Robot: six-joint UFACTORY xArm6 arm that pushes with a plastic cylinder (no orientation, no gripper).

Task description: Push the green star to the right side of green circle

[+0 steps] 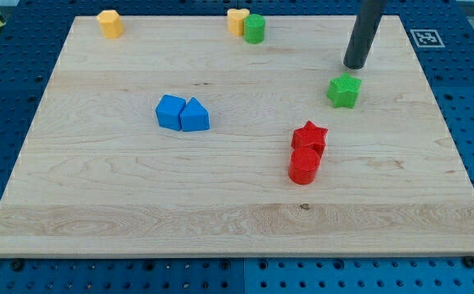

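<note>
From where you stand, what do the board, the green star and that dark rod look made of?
The board looks like pale wood, matte, with visible grain lines. The green star seems moulded plastic or foam: even colour, dull sheen. The rod, ending at my tip just behind the star, is dark and smooth; metal or plastic, I cannot tell.

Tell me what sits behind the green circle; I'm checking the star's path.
A yellow block touches the green circle on the view's left, partly hidden. My tip stands just behind the green star, apart from it.
</note>
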